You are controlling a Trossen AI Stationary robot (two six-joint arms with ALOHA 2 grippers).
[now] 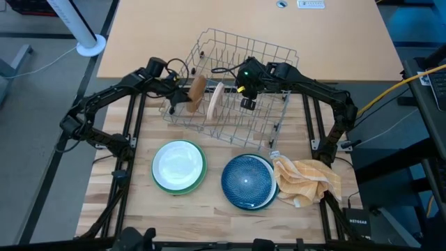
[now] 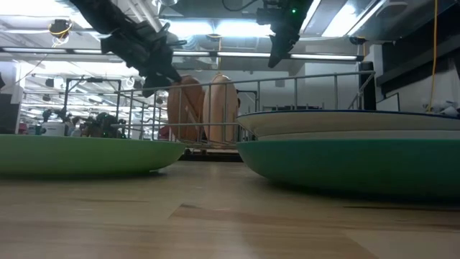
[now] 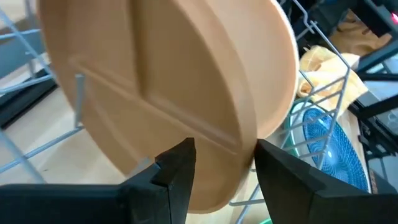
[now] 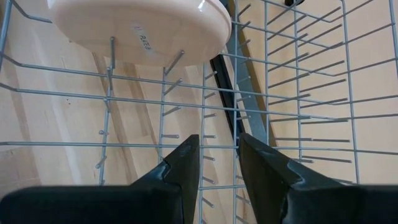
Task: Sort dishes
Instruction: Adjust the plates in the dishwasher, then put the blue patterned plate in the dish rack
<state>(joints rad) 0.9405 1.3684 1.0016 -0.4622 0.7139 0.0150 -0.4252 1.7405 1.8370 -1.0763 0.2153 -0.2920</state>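
A brown plate (image 1: 198,91) (image 3: 168,81) stands on edge in the grey wire rack (image 1: 240,52), its lower rim among the wires. A tan plate (image 1: 216,100) (image 4: 140,25) stands on edge beside it. My left gripper (image 1: 183,95) (image 3: 224,149) is open at the brown plate's upper rim, one finger on each side. I see no grip there. My right gripper (image 1: 247,101) (image 4: 219,143) hangs open over the rack's middle with nothing between its fingers. Near the front edge lie a white plate on a green one (image 1: 179,166) and a teal-blue plate (image 1: 245,181) on other plates.
A crumpled yellow checked cloth (image 1: 309,180) lies right of the teal-blue plate. The rack's upright wires (image 4: 298,112) stand under my right gripper. Bare wood (image 1: 313,42) lies beyond the rack. In the low view the two stacks (image 2: 345,155) fill the foreground.
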